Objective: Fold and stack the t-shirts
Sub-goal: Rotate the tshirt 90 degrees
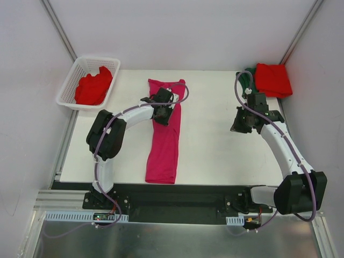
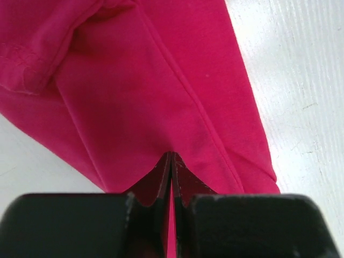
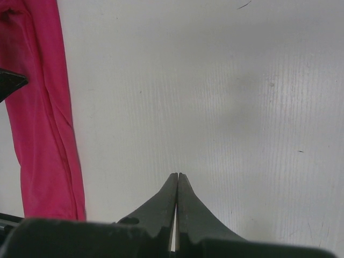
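The magenta-pink t-shirt [image 1: 164, 145] lies folded into a long narrow strip down the middle of the table; it also shows in the left wrist view [image 2: 134, 97] and the right wrist view [image 3: 48, 134]. My left gripper [image 1: 161, 114] is shut just above its upper part, fingertips together [image 2: 172, 154], with no cloth seen pinched. My right gripper [image 1: 239, 126] is shut and empty over bare table [image 3: 178, 175]. A red t-shirt [image 1: 94, 88] lies crumpled in the basket. A folded red t-shirt [image 1: 273, 79] rests on the dark green t-shirt [image 1: 247, 79] at the back right.
The white lattice basket [image 1: 69, 86] stands off the table's back left corner. Bare white table [image 1: 215, 140] lies between the pink shirt and the right arm. Grey walls close in on both sides.
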Robot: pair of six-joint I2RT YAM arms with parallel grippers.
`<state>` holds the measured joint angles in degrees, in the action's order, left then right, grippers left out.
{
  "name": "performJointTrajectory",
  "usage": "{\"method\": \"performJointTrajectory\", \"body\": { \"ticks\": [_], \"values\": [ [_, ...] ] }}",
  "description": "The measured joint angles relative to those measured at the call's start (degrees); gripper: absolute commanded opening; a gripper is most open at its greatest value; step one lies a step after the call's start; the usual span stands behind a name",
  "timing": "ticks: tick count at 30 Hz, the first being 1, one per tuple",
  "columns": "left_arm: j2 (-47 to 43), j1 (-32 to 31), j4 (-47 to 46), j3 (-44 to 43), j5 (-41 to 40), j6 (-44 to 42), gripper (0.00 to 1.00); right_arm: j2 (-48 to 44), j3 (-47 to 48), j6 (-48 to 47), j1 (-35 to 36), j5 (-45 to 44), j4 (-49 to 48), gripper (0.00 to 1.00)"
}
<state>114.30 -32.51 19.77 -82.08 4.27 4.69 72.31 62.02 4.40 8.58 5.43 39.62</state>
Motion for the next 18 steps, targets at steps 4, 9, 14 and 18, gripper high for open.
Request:
{"method": "performJointTrajectory", "body": {
  "ticks": [4, 9, 14, 18],
  "values": [
    [-0.28, 0.39, -0.07, 0.13, -0.55, -0.66, 0.0, 0.83, 0.0, 0.0, 0.0, 0.02, -0.24, 0.01],
    [0.87, 0.37, 0.52, -0.72, -0.79, -1.18, 0.0, 1.05, 0.0, 0.0, 0.0, 0.0, -0.35, 0.01],
    [5.35, 0.39, 1.84, -5.33, -0.72, -1.33, 0.0, 1.29, 0.0, -0.17, 0.0, -0.07, -0.35, 0.01],
    [8.41, 0.83, 2.84, -9.79, -0.74, -1.38, 0.0, 1.57, 0.0, -0.22, 0.0, -0.09, -0.33, 0.01]
  ]
}}
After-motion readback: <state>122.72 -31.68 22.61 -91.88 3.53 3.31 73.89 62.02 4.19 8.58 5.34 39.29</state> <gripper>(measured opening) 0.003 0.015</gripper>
